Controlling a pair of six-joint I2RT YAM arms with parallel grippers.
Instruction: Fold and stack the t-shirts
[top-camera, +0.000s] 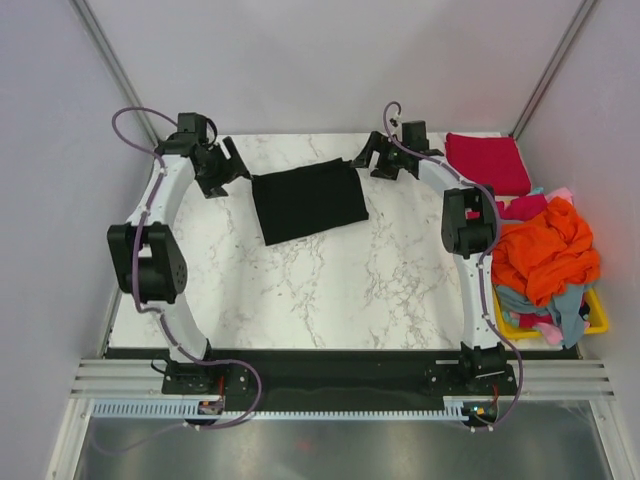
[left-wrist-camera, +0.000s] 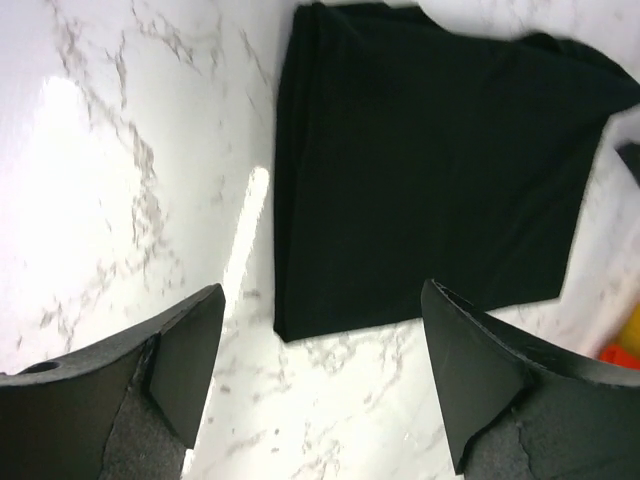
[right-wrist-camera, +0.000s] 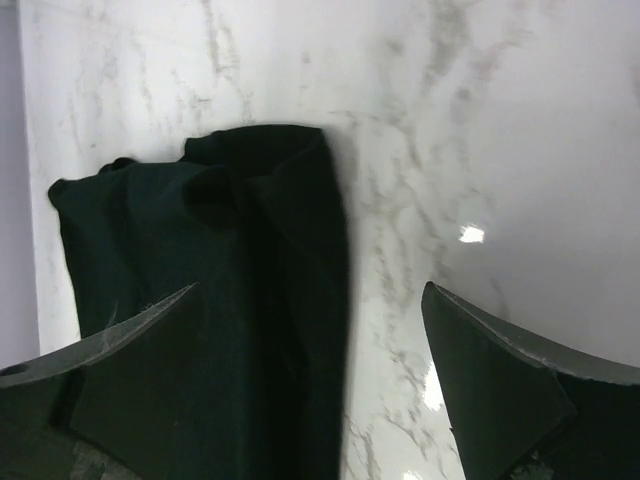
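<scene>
– On the far middle of the table (top-camera: 330, 290) we log the black t-shirt (top-camera: 305, 205), folded into a rough rectangle and lying flat, a little skewed. Agreed?

– Agreed. Both wrist views show it too: layered fold edges on its left side in the left wrist view (left-wrist-camera: 430, 170), a bunched corner in the right wrist view (right-wrist-camera: 200, 300).

– Left claw (top-camera: 238, 165)?

– We see it just beside the shirt's far left corner, jaws spread wide, nothing between them. Its wrist view (left-wrist-camera: 325, 375) shows only bare marble and the shirt's edge in the gap.

– Right claw (top-camera: 365, 155)?

– Just beside the far right corner, also spread wide and holding nothing (right-wrist-camera: 310, 370). One finger hangs over the cloth, the other over marble. Whether either claw touches the cloth we cannot tell.

– Other shirts?

– The crimson t-shirt (top-camera: 487, 162) lies folded flat at the far right corner of the table, well apart from the black one. The orange t-shirt (top-camera: 545, 250) sits crumpled on top of a heap in the yellow basket (top-camera: 597, 318) at the right edge, just beside the right arm. Light blue cloth (top-camera: 520, 300) and pink cloth (top-camera: 545, 325) show under it, tangled; we cannot separate them further.
</scene>
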